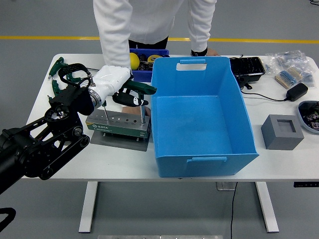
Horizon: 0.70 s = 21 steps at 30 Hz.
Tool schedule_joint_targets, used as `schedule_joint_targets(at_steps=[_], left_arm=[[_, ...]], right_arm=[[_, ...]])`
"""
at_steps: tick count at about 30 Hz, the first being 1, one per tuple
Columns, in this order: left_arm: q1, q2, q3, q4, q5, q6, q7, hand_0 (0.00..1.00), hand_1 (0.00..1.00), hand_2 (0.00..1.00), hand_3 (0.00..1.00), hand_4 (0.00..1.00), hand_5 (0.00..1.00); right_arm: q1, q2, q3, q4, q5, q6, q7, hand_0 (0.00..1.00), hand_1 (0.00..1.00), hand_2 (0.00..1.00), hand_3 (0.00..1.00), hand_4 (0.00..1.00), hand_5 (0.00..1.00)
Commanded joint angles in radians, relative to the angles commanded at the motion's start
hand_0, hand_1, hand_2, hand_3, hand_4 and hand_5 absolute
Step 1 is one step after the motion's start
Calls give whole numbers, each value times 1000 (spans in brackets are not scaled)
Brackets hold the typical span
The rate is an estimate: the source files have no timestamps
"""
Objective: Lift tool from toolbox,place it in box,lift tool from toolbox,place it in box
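The toolbox [115,124] is a grey-green block with a row of holes, standing on a dark mat left of the big blue box [199,117]. A green T-handle tool [141,88] stands upright at the block's right end, with its steel shaft [142,115] still in a hole. My left hand [130,98], white-shelled with black fingers, is shut on the tool just below the handle. A person's hand [124,100] shows right behind my fingers; I cannot tell what it touches. The blue box holds nothing.
The person stands at the far side, their other hand [205,52] on the table behind the blue box. Green-handled tools [62,72] lie far left. A small blue bin [143,60], black tray [246,67], charger [298,91] and grey block [281,132] stand around.
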Motion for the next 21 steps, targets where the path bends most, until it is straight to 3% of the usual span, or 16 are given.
schedule_joint_targets(at_steps=[21], left_arm=[[2,5,9,7,-63,78,-22,197,2,36,74,998,694]], right_arm=[[1,-1,-1,-1,3,0,2,695,670,728,554,789,689]])
